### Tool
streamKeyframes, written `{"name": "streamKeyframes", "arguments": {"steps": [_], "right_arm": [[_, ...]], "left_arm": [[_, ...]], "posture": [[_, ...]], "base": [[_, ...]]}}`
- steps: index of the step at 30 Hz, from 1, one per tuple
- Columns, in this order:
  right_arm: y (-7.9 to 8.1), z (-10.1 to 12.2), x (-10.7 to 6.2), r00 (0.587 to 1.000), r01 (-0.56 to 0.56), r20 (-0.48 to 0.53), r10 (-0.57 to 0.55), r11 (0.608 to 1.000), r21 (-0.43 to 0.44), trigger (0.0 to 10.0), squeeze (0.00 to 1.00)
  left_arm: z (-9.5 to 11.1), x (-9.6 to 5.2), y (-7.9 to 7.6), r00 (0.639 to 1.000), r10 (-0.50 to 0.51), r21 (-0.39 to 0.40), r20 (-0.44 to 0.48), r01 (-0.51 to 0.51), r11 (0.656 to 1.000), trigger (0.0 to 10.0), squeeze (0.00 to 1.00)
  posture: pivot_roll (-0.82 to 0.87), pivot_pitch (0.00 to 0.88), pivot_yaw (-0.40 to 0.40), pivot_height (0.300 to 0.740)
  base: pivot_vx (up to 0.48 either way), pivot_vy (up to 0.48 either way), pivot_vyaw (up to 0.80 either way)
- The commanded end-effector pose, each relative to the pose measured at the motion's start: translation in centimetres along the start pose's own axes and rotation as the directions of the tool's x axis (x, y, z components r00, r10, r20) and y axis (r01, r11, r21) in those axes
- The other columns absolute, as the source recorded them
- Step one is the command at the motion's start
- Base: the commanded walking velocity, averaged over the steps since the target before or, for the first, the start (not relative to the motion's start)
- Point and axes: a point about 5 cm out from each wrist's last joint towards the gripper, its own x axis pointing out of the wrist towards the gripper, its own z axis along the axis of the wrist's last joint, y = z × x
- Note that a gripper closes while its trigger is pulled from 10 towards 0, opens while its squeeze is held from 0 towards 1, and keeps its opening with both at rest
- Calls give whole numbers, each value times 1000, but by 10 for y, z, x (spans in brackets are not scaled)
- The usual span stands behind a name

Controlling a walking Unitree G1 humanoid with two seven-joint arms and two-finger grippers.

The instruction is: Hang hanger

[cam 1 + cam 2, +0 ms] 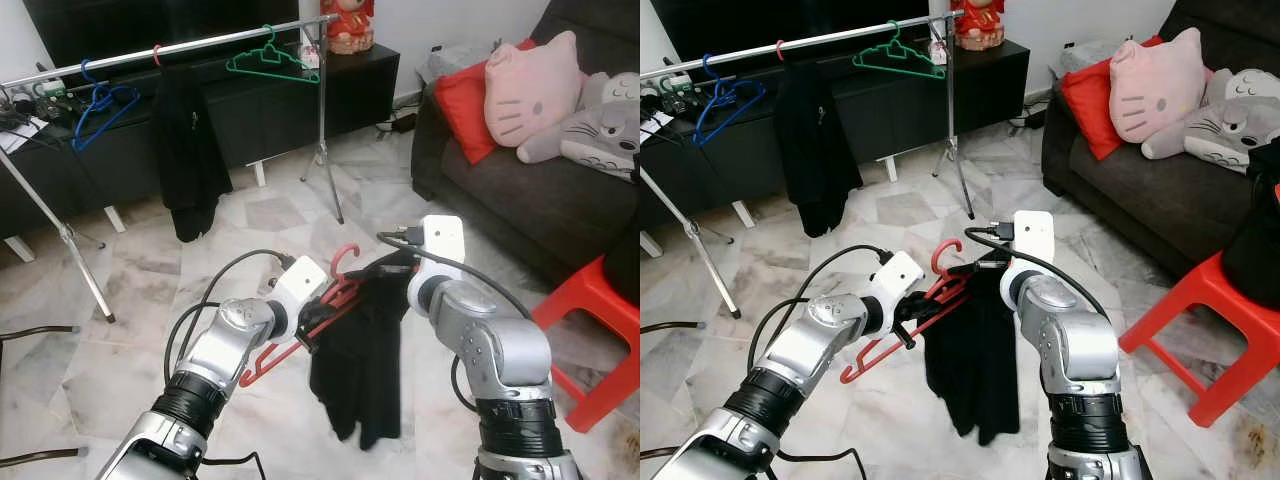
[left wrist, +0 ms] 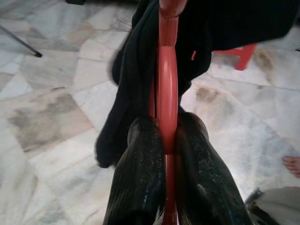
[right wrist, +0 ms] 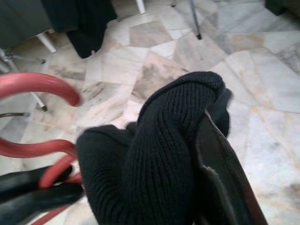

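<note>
A red plastic hanger (image 1: 300,330) with a black knitted garment (image 1: 365,370) draped on it hangs in front of me, above the marble floor. My left gripper (image 1: 318,318) is shut on the hanger's red bar, both black fingers (image 2: 140,178) pressing its sides. My right gripper (image 1: 385,268) is shut on a fold of the black garment (image 3: 159,159) near the hanger's hook (image 3: 42,84). The clothes rail (image 1: 170,47) stands farther off, at the back left.
On the rail hang a blue hanger (image 1: 100,105), a black garment (image 1: 188,150) on a red hanger, and a green hanger (image 1: 270,60). A dark sofa (image 1: 540,190) with cushions sits right. A red stool (image 1: 600,330) stands close on my right. Rail legs (image 1: 330,180) splay onto the floor.
</note>
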Motion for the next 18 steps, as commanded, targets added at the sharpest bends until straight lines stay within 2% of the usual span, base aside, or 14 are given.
{"name": "streamKeyframes", "arguments": {"steps": [1,5,10,13,14,18], "right_arm": [[9,9,-4,998,-48,33,49,999,-7,10000,0],[17,9,-5,995,-94,33,93,995,32,10000,0],[22,12,-7,991,-127,46,125,990,57,10000,0],[21,11,-7,992,-120,41,118,991,58,10000,0],[20,10,-7,993,-113,38,111,992,59,10000,0],[17,9,-7,995,-94,34,92,993,67,10000,0]], "left_arm": [[10,-1,-4,998,-45,-3,44,45,999,10000,0],[20,-2,-16,982,-136,-10,131,138,990,10000,0],[26,-3,-21,968,-179,-14,178,185,983,10000,0],[25,-3,-16,976,-138,-7,170,142,990,10000,0],[26,-2,-11,980,-91,-14,178,95,995,10000,0],[28,-3,-5,980,-36,-39,198,45,998,10000,0]], "posture": [[-92,0,-14,727],[-92,0,-14,727],[-95,0,-15,727],[-95,0,-15,727],[-95,0,-15,727],[-95,0,-15,727]], "base": [[0,0,0],[0,0,0],[0,0,0],[0,0,0],[0,0,0],[0,0,0]]}}
